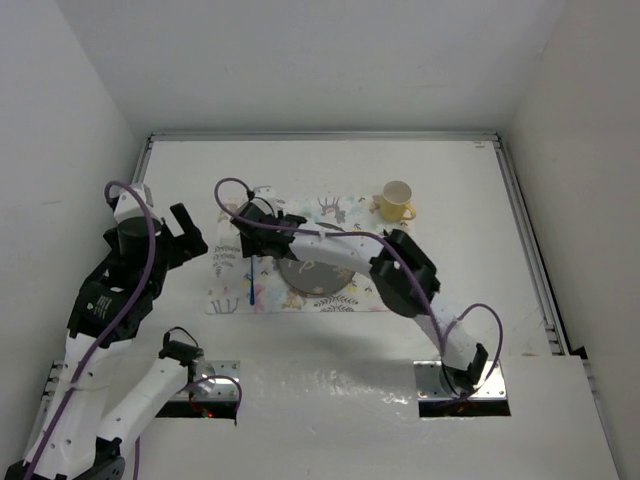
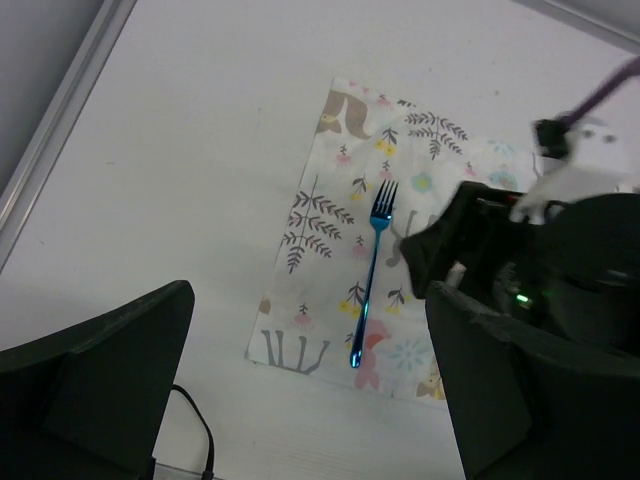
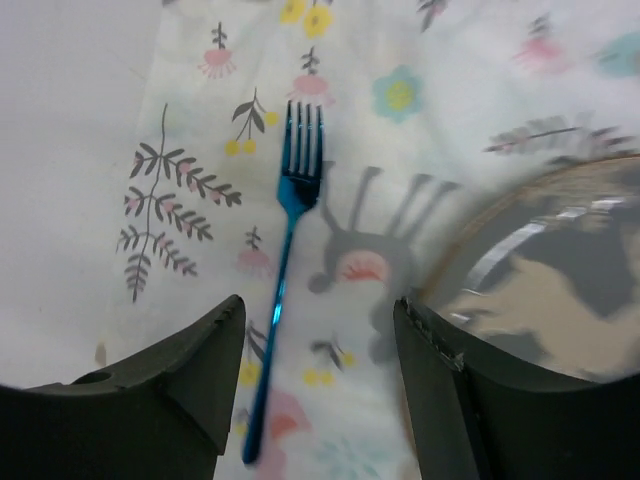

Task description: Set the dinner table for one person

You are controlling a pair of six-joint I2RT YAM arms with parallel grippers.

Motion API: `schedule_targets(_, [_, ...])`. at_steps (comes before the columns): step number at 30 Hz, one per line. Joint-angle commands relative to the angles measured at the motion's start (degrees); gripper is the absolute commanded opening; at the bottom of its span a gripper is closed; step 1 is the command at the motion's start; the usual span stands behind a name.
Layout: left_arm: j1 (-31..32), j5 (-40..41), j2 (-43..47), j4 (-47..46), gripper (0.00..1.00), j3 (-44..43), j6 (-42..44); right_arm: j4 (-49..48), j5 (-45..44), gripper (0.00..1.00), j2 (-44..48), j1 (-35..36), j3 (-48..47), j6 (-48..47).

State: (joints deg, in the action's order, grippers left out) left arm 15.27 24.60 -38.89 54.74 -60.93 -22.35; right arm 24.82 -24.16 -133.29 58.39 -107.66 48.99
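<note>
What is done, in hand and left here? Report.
Done: pastel-printed cloth placemat holds the round grey plate, with the shiny blue fork flat to its left; yellow mug stands on the far right corner. In hand: nothing; right gripper straddles the fork, jaws apart; left gripper open, off to the side. Left: probably only pulling back; no other cutlery shows.

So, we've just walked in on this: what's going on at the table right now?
The right gripper hovers, jaws apart, over a shiny blue metal fork that lies flat on the rectangular cloth placemat printed with pastel animals, just left of a round grey plate. It is not gripping the fork. A yellow mug stands on the mat's far right corner. The left gripper sits open off to the left, holding nothing.
</note>
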Motion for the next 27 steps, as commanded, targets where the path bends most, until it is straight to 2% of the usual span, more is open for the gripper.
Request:
schedule_targets(1, [-0.68, -0.51, 0.84, -1.3, 0.99, -3.06, 0.38, -4.25, -5.19, 0.61, 16.18, -1.52, 4.72, -10.73])
schedule_targets(4, [-0.68, -1.83, 1.36, -1.57, 0.99, -2.97, 1.16, -5.48, -6.85, 0.65, 24.02, -4.5, 14.55, -16.44])
schedule_targets(5, [-0.68, -2.18, 1.71, -1.48, 0.99, -2.97, 1.52, -6.7, -7.47, 0.67, 30.05, -6.52, 21.19, -17.69])
schedule_targets(7, [-0.5, -2.63, 1.89, -1.39, 0.99, -2.97, 1.96, -7.68, -7.65, 0.69, 36.49, -9.07, 27.82, -20.24])
schedule_targets(8, [-0.41, -2.63, 1.98, -1.39, 0.99, -3.06, 2.31, -8.38, -7.39, 0.7, 43.23, -12.13, 34.2, -20.86])
schedule_targets(10, [-0.24, -2.54, 2.33, -1.22, 0.99, -3.32, 2.66, -8.38, -8.26, 0.73, 50.03, -16.09, 42.56, -23.22])
schedule_targets(11, [-0.06, -2.45, 2.51, -1.3, 0.99, -3.41, 2.84, -8.03, -9.05, 0.75, 56.67, -16.9, 44.88, -24.37])
schedule_targets(13, [0.11, -2.36, 2.51, -1.3, 1.0, -3.94, 3.27, -7.07, -12.03, 0.81, 63.04, -18.92, 50.75, -27.36])
schedule_targets(15, [0.29, -2.45, 2.42, -1.3, 1.0, -4.37, 3.71, -4.44, -13.8, 0.84, 71.98, -19.63, 53.68, -29.21])
schedule_targets(19, [0.73, -2.98, 2.51, -1.83, 1.0, -4.55, 4.59, 1.71, -17.23, 0.98, 85.02, -19.72, 58.26, -29.49])
schedule_targets(22, [1.08, -4.29, 2.6, -2.36, 1.0, -4.2, 5.56, 7.51, -19.34, 0.99, 92.48, -19.72, 60.01, -26.42])
schedule_targets(27, [1.52, -6.4, 2.42, -3.32, 1.0, -4.29, 6.53, 15.95, -21.54, 0.99, 99.18, -19.72, 61.16, -20.79])
